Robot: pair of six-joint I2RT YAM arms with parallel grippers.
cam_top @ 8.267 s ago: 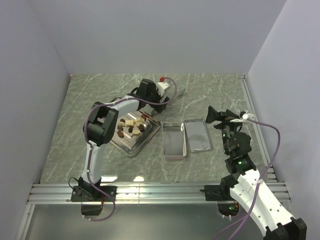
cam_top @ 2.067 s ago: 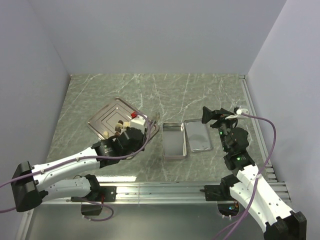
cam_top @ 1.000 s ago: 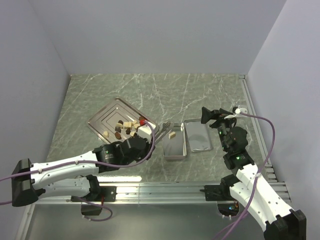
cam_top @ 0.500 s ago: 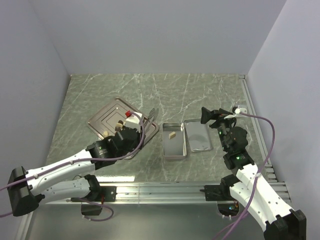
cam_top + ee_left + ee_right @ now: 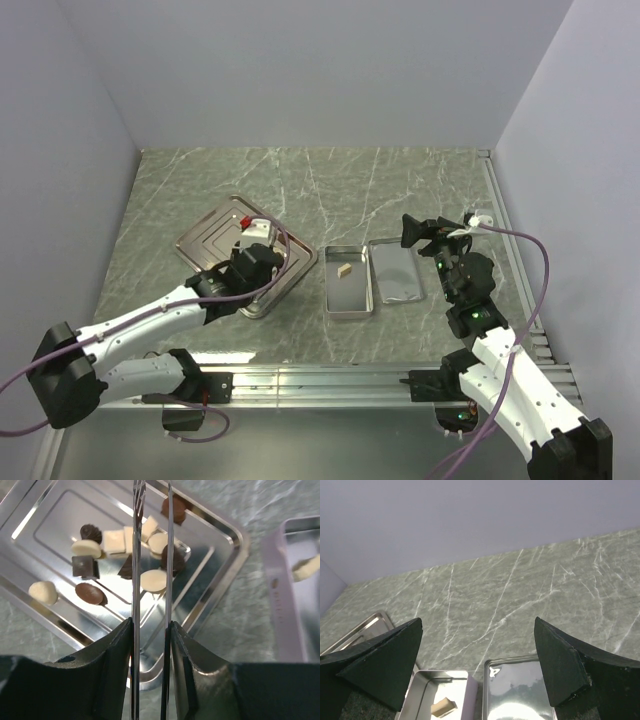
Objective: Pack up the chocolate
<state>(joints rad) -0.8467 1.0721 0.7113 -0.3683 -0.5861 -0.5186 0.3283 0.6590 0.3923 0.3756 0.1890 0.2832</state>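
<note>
Left wrist view shows the state of the work most clearly. About a dozen small dark brown and cream chocolate pieces point(image 5: 114, 541) lie clustered on the ridged steel tray point(image 5: 47, 517). One tan chocolate piece point(image 5: 345, 269) lies on the floor of the open rectangular silver tin point(image 5: 350, 302), which stands on the green marbled desk point(image 5: 400, 190) just to the right of the tray. Judge the task as barely begun: one piece is packed and all the others are yet to be moved. The flat silver lid point(image 5: 397, 270) lies beside the tin on its far side from the tray, so closing is also outstanding.

The left tool point(image 5: 153, 487) is over the tray with its two thin blades a narrow slit apart; nothing is gripped along their visible length. The right tool point(image 5: 479, 630) is spread wide, holds nothing, and looks out level across the desk, with the tin and the lid at the bottom edge of its view.

Note these limits:
- The blade ends run up to the top edge of the left wrist view, so you cannot confirm their height above the pieces.
- In the top view, the left arm covers the near part of the tray and the chocolate on it.
- Both wrist views crop the tin.
- The lid shows only bare metal; no print is visible.
</note>
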